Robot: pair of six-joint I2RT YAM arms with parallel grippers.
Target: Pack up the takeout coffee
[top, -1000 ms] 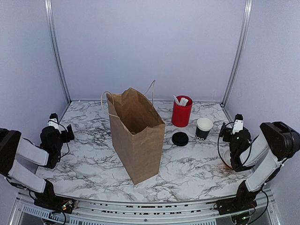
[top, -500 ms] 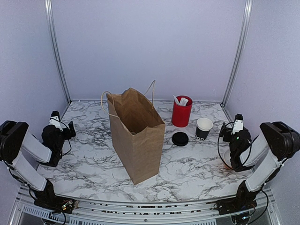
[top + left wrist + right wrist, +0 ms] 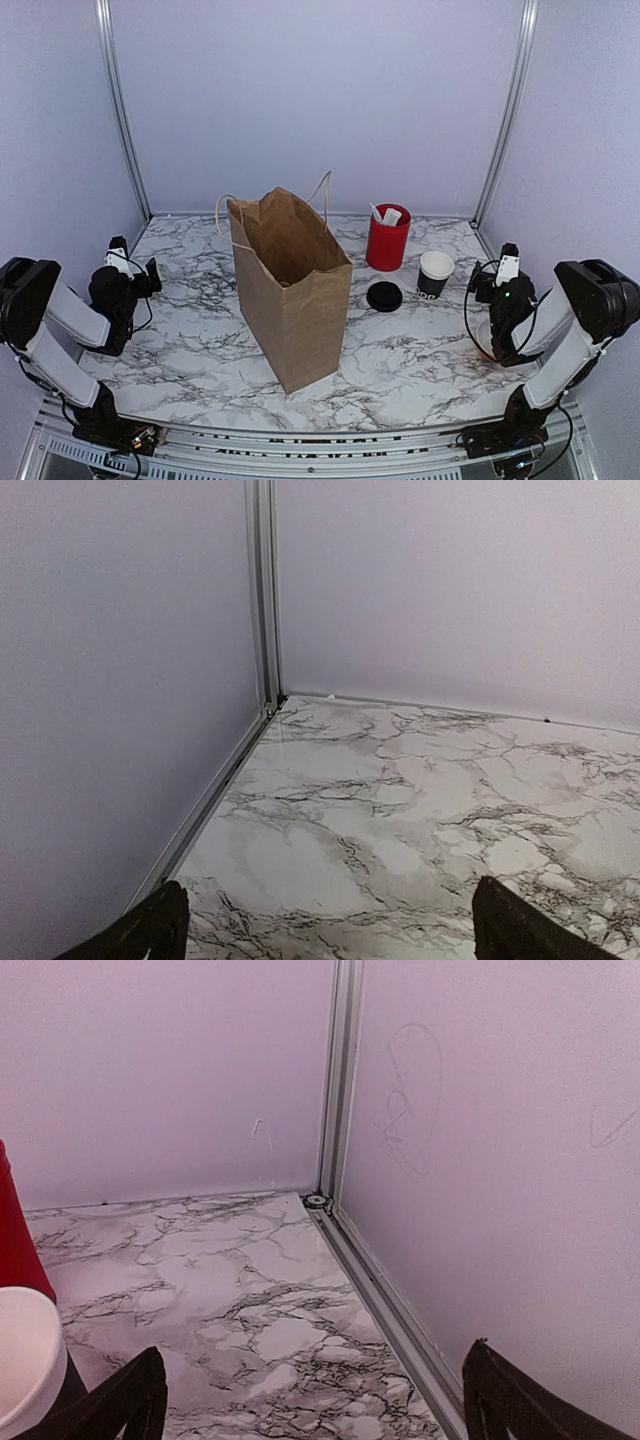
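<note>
A brown paper bag (image 3: 290, 290) stands upright and open-mouthed near the middle of the marble bench (image 3: 410, 365), its handles up at the rim. To the right of it and farther back stands a red tub (image 3: 388, 240) with white sachets (image 3: 386, 215) sticking out of the top. The cup (image 3: 434, 273) stands upright just right of the tub and a little nearer, uncovered, its white inside showing. The lid (image 3: 384, 296) lies flat on the bench just left of the cup, between cup and bag, apart from both.

The left tool (image 3: 130, 262) hangs at the left edge of the bench, well apart from the bag. Its fingers are spread wide with nothing between them. The left wrist view shows only bare marble and the back-left corner between the two dark fingertips (image 3: 150, 935).

The right tool (image 3: 495, 272) hangs at the right edge, near the cup but not touching it. Its fingers are also spread wide and hold nothing. In the right wrist view the cup's white rim (image 3: 20, 1360) and a strip of the tub (image 3: 15, 1230) show at the left border, outside the left fingertip (image 3: 130, 1400).
</note>
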